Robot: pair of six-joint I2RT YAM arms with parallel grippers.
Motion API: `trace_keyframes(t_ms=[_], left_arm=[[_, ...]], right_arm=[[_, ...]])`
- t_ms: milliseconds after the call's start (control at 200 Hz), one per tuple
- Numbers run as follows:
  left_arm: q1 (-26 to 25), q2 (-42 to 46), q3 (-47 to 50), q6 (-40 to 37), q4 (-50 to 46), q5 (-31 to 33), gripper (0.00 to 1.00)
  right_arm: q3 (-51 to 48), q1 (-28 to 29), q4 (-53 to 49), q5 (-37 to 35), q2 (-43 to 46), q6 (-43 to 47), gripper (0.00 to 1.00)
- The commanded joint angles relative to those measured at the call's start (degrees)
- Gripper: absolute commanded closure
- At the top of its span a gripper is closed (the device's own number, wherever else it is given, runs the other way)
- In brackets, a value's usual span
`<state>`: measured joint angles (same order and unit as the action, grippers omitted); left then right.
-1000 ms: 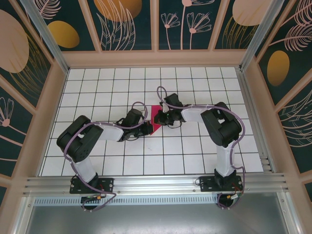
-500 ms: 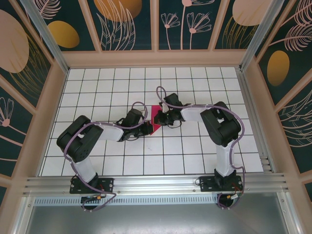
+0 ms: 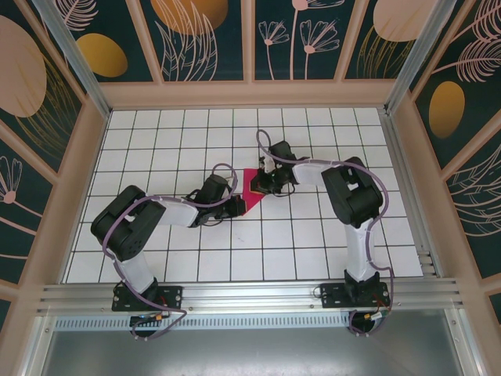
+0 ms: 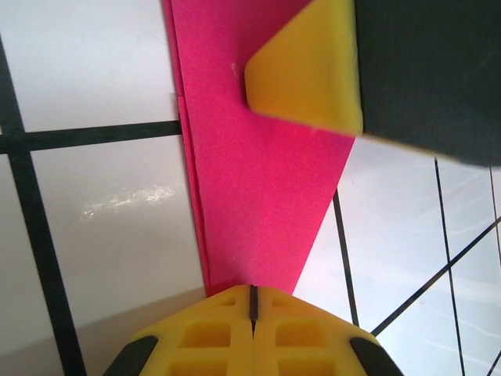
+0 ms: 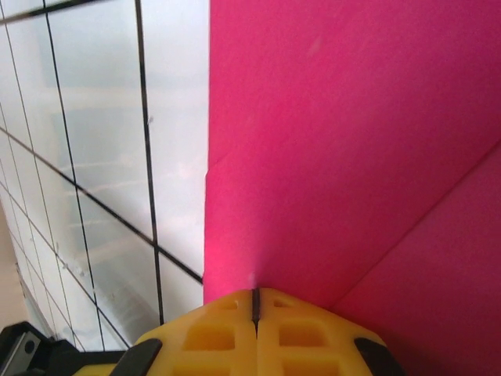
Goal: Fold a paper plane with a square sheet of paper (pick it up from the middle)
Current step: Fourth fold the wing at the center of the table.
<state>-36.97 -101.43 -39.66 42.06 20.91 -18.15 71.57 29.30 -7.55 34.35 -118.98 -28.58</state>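
The left gripper [image 4: 252,294] is closed tight, its tips pressed on the narrow end of the folded pink sheet of paper [image 3: 250,192]. The right gripper [image 5: 255,298], also closed, presses on the wider part. Both arms reach inward with their elbows out, meeting mid-table [image 3: 156,149] on white grid tiles, with dark floral wall panels [image 3: 203,39] around

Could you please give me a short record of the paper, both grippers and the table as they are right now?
paper: magenta, partly folded, flat on the white grid table
left gripper: shut, tips at the paper's narrow end
right gripper: shut, tips on the paper beside a diagonal fold line
fold state: not yet a finished plane
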Motion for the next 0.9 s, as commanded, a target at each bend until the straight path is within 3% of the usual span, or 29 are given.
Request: trace_keyframes(t_ms=[0, 630, 740, 896], left_arm=[[0.05, -1.98, 2.66, -1.3, -8.13, -1.79, 1.0], [-0.02, -1.22, 2.19, -1.52, -7.8, -2.0, 1.0], [-0.06, -0.66, 1.47, -1.81, -7.76, -1.57, 1.0], [-0.05, 1.83, -0.23, -1.57, -7.53, -0.14, 0.89]], right_arm=[[2.23, -4.3, -0.89, -10.87, -3.25, 2.03, 1.0], [16.87, -10.2, -6.8, -12.87, -7.59, 4.5, 0.99], [17.98, -10.3, -7.5, -13.59, -5.63, 5.26, 0.95], [11.89, -10.17, -4.28, -13.78, 1.99, 4.99, 0.8]])
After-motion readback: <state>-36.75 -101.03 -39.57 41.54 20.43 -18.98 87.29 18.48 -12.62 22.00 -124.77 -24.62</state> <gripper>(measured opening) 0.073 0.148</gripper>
